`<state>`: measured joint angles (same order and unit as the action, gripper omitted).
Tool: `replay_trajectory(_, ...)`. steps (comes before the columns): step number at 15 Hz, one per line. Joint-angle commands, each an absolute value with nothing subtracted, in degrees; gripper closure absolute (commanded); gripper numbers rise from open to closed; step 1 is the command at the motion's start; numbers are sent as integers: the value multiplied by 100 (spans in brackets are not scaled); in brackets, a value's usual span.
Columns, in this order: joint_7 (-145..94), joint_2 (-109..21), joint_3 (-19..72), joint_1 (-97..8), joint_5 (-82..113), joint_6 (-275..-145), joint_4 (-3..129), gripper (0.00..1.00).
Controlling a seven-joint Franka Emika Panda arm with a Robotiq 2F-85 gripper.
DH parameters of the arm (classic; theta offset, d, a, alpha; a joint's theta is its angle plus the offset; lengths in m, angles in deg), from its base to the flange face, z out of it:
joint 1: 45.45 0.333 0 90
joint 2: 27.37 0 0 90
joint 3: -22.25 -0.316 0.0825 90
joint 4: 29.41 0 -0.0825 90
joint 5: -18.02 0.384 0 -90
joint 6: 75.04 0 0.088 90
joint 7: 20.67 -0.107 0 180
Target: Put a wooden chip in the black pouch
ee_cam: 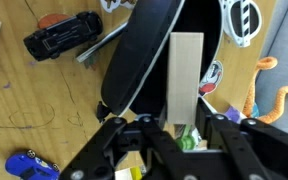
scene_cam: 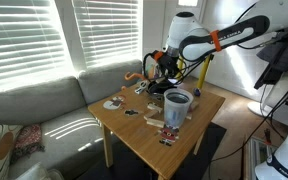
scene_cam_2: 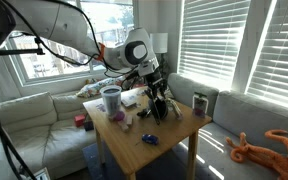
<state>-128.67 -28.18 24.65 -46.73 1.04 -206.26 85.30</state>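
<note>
In an exterior view: gripper [scene_cam: 163,82] low over table [scene_cam: 199,125] middle, just beside pale cup [scene_cam: 178,103]
In an exterior view: black pouch [scene_cam_2: 161,110] directly under gripper
Wrist view: fingers [ee_cam: 119,140] clamped on wooden chip [ee_cam: 187,75], chip over black pouch mouth

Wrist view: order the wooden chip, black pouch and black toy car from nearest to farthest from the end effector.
From the end effector:
1. wooden chip, between its fingers.
2. black pouch, just beyond, centre.
3. black toy car, upper left.
</note>
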Motion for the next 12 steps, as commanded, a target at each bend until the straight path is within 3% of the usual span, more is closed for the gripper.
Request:
replay_trajectory(1,-13030,-2644,2446,-4679,-10,-20602,8699,42)
replay_trajectory(7,-12831,-2483,2478,-4727,117,-20578,8480,2)
replay_trajectory(12,-12138,-2048,2536,-4886,180,-20367,8260,0)
